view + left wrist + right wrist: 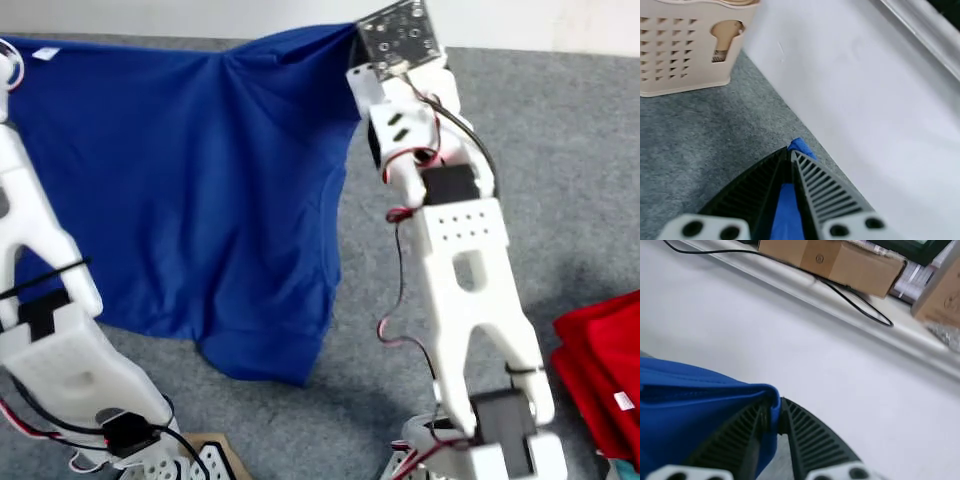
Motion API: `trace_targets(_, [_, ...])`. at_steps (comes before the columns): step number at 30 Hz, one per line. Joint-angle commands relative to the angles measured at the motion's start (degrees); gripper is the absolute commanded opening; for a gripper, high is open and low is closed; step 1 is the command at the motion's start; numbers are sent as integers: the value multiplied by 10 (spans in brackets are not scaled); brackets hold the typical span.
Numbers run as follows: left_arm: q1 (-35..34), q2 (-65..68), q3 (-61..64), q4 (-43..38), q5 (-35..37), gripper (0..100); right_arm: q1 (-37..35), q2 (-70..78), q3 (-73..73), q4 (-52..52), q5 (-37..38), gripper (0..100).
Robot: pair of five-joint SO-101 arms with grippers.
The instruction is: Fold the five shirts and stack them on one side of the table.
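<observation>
A blue shirt (200,190) hangs spread between the two arms over the grey table, its lower hem drooping toward the front. In the left wrist view my left gripper (790,165) is shut on a blue shirt edge (786,210), near the table's far edge. In the right wrist view my right gripper (774,412) is shut on the blue shirt's other corner (695,400). From above, the right arm (400,70) holds that corner at the top middle. The left arm (30,230) rises along the left side. Red folded shirts (605,370) lie at the right edge.
A beige slotted basket (690,45) stands on the grey carpet at the far left by the white wall (865,100). Cardboard boxes (835,262) and a black cable (855,302) sit beyond the wall ledge. A teal cloth (625,465) peeks under the red pile.
</observation>
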Motion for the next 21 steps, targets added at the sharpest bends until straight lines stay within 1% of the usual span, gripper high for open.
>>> trace_targets(1, [16, 29, -3, -47, 1, 7, -2, 32, -6, -78, 34, 7])
trace_targets(6, [37, 65, -3, -90, 1, 7, -2, 110, -15, -196, 84, 7])
trace_targets(7, [43, 70, -3, -96, 1, 7, -1, 127, -29, -207, 87, 7])
trace_targets(11, [47, 70, -8, -100, 4, 7, 2, 167, -91, -208, 84, 7])
trace_targets(13, [50, 64, -36, -98, 4, 7, 9, 169, -114, -205, 37, 7])
trace_targets(15, [64, 63, -74, -86, 3, 7, 15, 170, -148, -170, -40, 7])
trace_targets(16, [72, 63, -91, -62, 2, 7, 15, 172, -175, -135, -69, 7])
trace_targets(19, [91, 64, -127, -3, 1, 7, 15, 197, -266, -10, -114, 7])
trace_targets(21, [96, 64, -131, 14, 3, 7, 21, 238, -335, 32, -145, 7])
